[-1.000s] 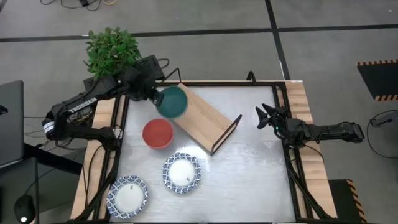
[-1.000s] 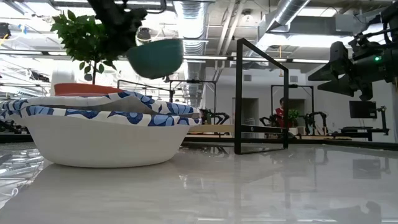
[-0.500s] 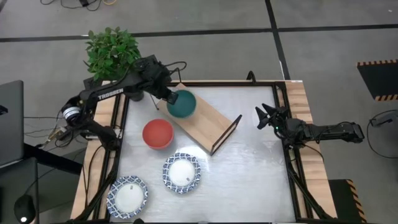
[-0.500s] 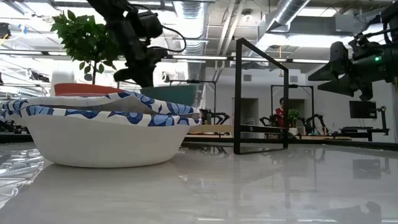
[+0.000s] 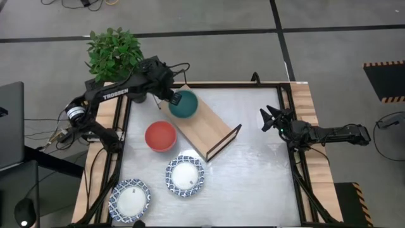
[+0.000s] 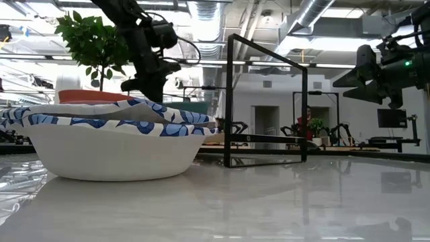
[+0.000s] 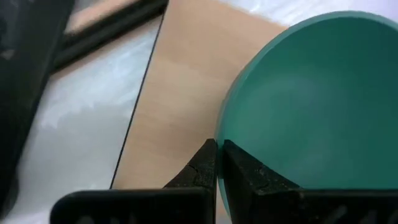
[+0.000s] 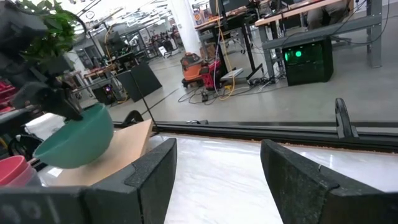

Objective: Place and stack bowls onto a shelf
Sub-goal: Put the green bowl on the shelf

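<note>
On light-wood shelf, plain glossy teal bowl, rim pinched by left pincer.

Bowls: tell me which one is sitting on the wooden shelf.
The plain teal green round bowl, gripped at its rim by the left claw, rests on the light-wood shelf board. The red bowl and both blue-patterned bowls sit on the tabletop.

Bowl on shelf far end, second bowl left of shelf, two bowls nearer
</note>
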Available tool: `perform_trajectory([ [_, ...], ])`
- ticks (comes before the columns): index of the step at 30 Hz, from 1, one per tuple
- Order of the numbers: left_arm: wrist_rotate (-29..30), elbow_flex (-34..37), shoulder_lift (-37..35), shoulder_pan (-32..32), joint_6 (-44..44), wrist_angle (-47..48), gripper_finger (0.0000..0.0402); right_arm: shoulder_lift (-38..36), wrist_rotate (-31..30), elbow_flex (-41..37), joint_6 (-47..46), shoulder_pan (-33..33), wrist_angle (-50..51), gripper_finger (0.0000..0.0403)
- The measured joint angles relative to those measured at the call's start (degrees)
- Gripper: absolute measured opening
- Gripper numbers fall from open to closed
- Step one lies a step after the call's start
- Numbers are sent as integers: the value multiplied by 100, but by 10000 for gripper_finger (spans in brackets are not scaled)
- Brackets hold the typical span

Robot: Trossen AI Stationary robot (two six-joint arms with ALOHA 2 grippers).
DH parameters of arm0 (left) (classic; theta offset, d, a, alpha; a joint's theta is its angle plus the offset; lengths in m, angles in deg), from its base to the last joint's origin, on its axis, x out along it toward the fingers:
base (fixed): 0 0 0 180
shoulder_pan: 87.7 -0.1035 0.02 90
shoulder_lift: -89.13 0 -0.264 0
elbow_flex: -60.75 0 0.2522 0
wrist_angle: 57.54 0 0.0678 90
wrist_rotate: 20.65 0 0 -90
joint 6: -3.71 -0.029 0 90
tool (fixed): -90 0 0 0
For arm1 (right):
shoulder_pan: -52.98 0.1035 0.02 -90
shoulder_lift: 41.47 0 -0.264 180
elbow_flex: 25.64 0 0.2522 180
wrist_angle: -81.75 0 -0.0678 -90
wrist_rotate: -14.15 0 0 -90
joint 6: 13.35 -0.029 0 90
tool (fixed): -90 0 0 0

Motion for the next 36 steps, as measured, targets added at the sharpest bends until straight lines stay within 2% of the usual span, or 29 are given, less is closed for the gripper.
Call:
perform_trajectory([
  [5,314,-334,-39,127,314,129,0,0,0,1,0,0,1,260],
  [9,349,-568,-26,335,283,434,0,0,0,-1,4,0,1,260],
  [18,245,-1346,-34,609,-1335,1351,0,0,-1,-1,189,-2,1,260],
  [24,-109,-1706,6,488,-3164,1466,0,0,0,0,191,0,0,260],
  [36,-413,-2242,767,381,-6047,1948,0,0,0,0,191,-2,1,260],
])
